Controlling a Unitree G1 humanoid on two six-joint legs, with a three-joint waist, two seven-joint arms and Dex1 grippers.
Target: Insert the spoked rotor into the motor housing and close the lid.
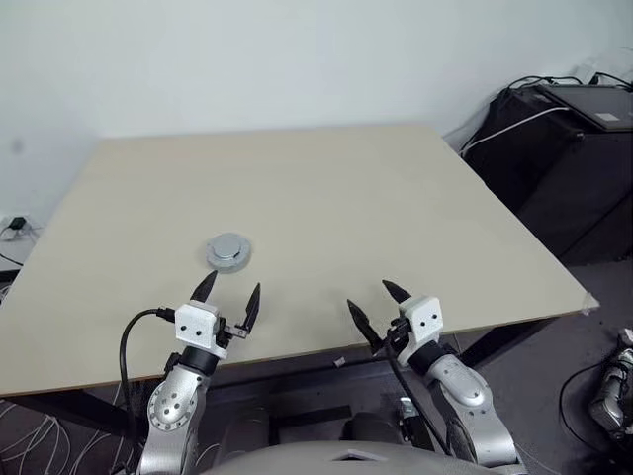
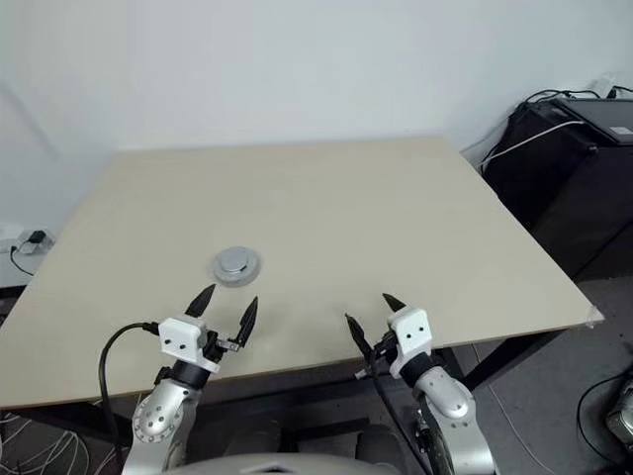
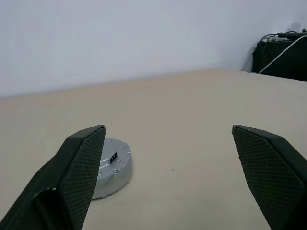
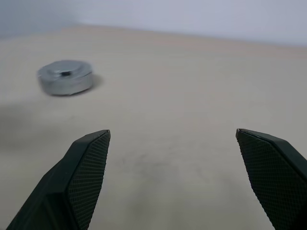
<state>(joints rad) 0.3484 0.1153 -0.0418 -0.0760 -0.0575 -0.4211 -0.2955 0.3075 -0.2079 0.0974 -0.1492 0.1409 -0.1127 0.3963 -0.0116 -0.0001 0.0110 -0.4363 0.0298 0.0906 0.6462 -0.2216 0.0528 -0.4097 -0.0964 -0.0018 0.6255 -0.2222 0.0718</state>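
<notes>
Left gripper (image 1: 228,299): jaws wide, empty, just short of closed assembly. Round matt grey metal lid (image 1: 229,251) seated on housing, left-centre on beige table (image 1: 396,198). Judged rigid, dense, smooth-sided; grip across rim. Right gripper (image 1: 374,308): jaws wide, empty.

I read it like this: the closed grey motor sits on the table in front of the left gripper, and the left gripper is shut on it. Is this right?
Not quite. The left gripper is open and holds nothing; the left wrist view shows its fingers spread wide, apart from the motor. The rest holds: the grey assembly, with its lid on, sits on the table ahead of that gripper.
</notes>
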